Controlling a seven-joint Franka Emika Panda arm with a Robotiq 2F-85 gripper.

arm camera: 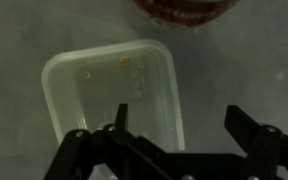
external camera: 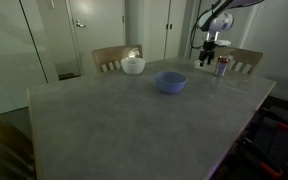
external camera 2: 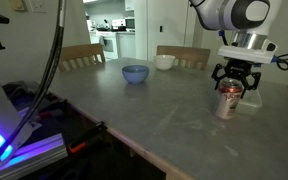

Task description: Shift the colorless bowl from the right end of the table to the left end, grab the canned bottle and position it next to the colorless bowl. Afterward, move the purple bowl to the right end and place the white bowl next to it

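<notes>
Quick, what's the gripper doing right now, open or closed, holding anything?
The gripper is open and holds nothing; it hangs above the colorless bowl, next to the canned bottle.

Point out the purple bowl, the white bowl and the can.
purple bowl [external camera: 170, 84], in an exterior view, front wall.
white bowl [external camera: 133, 68], in an exterior view, front wall.
can [external camera 2: 228, 104], in an exterior view, side.
</notes>
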